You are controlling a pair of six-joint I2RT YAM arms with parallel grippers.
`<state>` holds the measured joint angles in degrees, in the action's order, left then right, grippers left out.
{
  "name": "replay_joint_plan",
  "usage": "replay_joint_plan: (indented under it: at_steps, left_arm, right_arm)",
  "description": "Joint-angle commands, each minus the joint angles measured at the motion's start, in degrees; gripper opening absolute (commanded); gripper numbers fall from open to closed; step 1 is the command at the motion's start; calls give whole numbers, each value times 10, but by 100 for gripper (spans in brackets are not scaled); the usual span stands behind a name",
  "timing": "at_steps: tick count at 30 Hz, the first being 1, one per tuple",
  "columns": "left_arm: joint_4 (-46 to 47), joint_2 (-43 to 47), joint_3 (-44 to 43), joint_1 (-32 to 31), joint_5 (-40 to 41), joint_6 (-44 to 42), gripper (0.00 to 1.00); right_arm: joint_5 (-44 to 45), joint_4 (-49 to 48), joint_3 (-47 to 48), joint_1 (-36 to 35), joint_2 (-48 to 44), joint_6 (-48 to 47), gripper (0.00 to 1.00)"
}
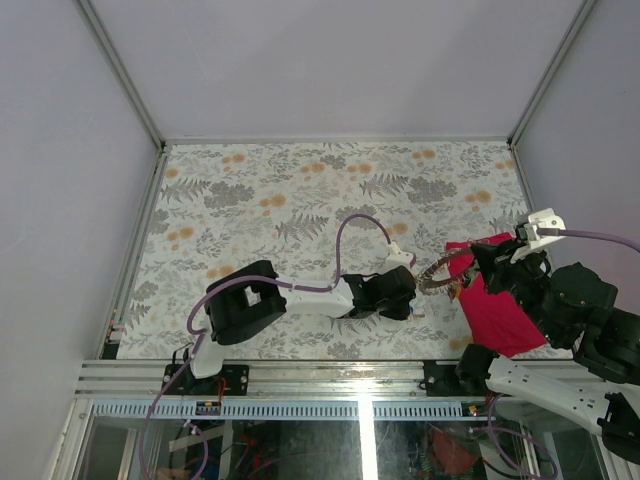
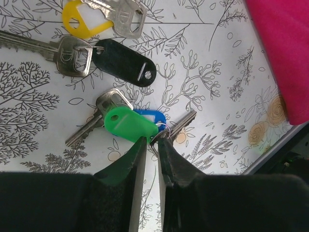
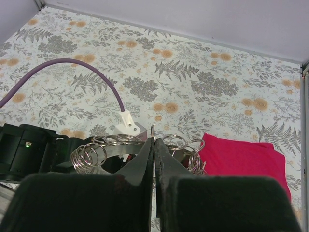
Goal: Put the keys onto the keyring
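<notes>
Tablecloth (image 1: 300, 180) with ferns, pale walls (image 1: 330, 60); right jaws pinch keyring (image 3: 152, 130), left jaws' state unclear.

The keys (image 2: 29, 43) had bright, silvery metal blades and smooth plastic tags: the green tag (image 2: 128, 123) glossy, the black tag (image 2: 123, 63) duller. The keyring (image 3: 91, 153) was thin polished metal. The crimson cloth (image 3: 241, 159) looked soft and matt — the printed table cover (image 2: 217, 96) matt too.

**Far half open, near right crowded**

We find the table (image 1: 300, 190) bare from its far edge to mid-depth. Along the near edge the left arm (image 1: 300, 295) lies crosswise; keyring (image 3: 89, 154) chain, keys (image 2: 123, 63) and crimson cloth (image 1: 497, 305) fill the near right corner.
</notes>
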<state>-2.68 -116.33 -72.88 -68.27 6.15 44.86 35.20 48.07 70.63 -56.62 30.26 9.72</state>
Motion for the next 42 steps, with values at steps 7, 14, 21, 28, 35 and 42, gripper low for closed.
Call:
replay_joint_plan:
  at_steps: [7, 14, 21, 28, 35, 42]
  left_arm:
    - [9, 0, -11, -2, 14, -23, 1]
    - [79, 52, 44, -3, -4, -78, 0]
    - [136, 89, 96, -2, -36, -118, 0]
    - [105, 58, 46, -6, -40, -150, 28]
    - [37, 24, -18, -24, 19, -183, 37]
    - [8, -15, -49, -33, 41, -194, 37]
  right_arm:
    - [0, -53, 3, -2, -9, 6, 0]
    - [2, -53, -2, -2, -14, 8, 0]
    - [4, -50, -4, -2, -17, 8, 0]
    - [10, -48, -3, -2, -20, 9, 0]
    - [16, -46, 2, -2, -24, 8, 0]
    - [14, -46, 2, -2, -23, 10, 0]
